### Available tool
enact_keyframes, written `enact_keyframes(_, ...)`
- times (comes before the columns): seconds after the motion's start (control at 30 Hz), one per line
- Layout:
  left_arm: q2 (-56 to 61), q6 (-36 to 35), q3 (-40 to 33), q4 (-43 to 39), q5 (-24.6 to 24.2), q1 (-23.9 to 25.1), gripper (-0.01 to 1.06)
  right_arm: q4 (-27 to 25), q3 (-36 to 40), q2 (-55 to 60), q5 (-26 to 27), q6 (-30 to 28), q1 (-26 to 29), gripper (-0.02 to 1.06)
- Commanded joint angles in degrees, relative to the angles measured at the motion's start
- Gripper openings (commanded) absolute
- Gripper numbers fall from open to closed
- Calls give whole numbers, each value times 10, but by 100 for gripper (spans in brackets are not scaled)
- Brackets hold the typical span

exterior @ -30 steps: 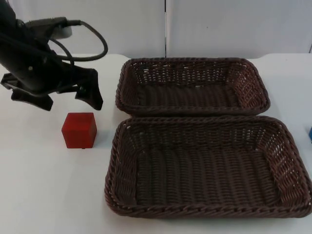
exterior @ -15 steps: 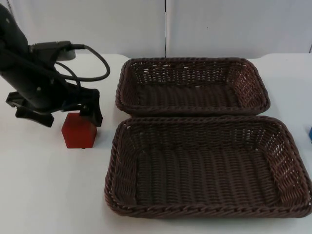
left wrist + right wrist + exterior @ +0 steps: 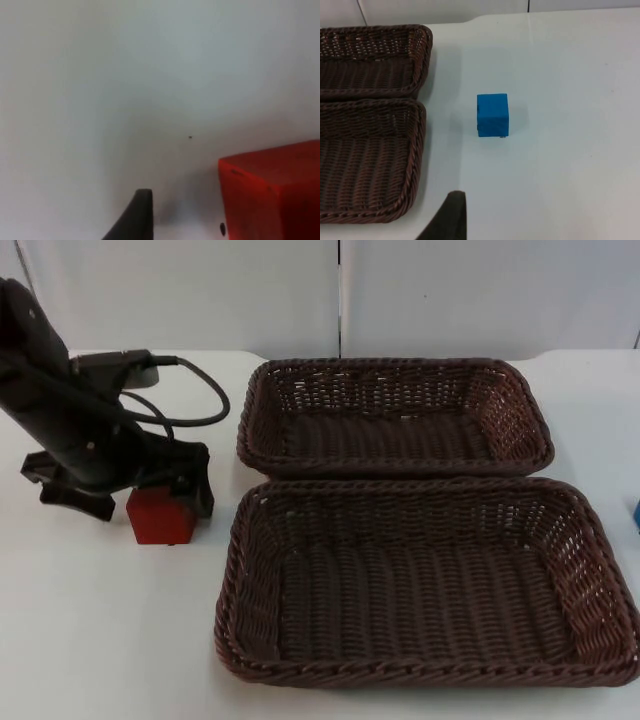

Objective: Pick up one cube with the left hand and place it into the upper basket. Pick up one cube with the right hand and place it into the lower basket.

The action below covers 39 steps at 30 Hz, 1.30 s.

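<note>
Now we have the left gripper (image 3: 128, 492) down over the small red cube (image 3: 160, 516), its black fingers spread wide and straddling the cube's far half, one finger (image 3: 201, 485) on the side toward the baskets and the other on the side away from them. Nothing is held yet; in the left wrist view the red cube (image 3: 272, 192) stands just beside one fingertip (image 3: 136, 215) with bare white table (image 3: 125, 75) between them. A second ago this gripper hung behind the cube, clear of it; it has since dropped and come forward until the fingers flank it. We judge the approach all but done, so closing on the cube is what the next move calls for, though the fingers may need to go a little lower first.

Outward from the cube, the upper dark brown woven wicker basket (image 3: 395, 465) lies near it, beyond its far corner, and the lower dark brown woven basket (image 3: 425, 670) lies just beside it; both hold nothing.

We keep the right arm waiting. From its wrist view the small blue cube (image 3: 492, 115) sits on the table well apart from the red cube, beyond the baskets' other ends. The right gripper's jaws stand open.
</note>
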<state>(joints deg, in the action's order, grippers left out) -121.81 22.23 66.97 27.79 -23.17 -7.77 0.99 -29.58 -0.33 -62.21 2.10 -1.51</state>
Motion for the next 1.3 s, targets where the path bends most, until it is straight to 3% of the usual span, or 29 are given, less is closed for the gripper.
enact_keyframes(0.0,-3,0,3,11,5,-3,105,2,1,3,5,-1,1,105)
enact_keyframes(0.3,-4,0,3,17,12,-3,104,2,1,3,5,-1,1,105)
enact_keyframes(0.37,-4,0,3,18,10,-3,98,2,1,3,5,-1,1,105)
enact_keyframes(0.47,-4,0,3,22,8,-3,80,2,1,3,5,-1,1,105)
enact_keyframes(0.5,-4,0,3,22,8,-3,80,2,1,3,5,-1,1,105)
enact_keyframes(0.6,-4,0,3,35,0,-3,60,2,1,3,5,-1,1,105)
enact_keyframes(0.63,-4,0,3,35,0,-3,60,2,1,3,5,-1,1,105)
enact_keyframes(0.77,5,0,3,44,-17,-3,14,2,1,3,5,-1,1,105)
enact_keyframes(0.8,5,0,3,44,-17,-3,14,2,1,3,5,-1,1,105)
enact_keyframes(0.83,12,0,3,43,-20,-3,2,2,1,3,5,-1,1,105)
enact_keyframes(1.27,192,-2,3,34,-40,-3,0,2,1,3,5,-1,1,105)
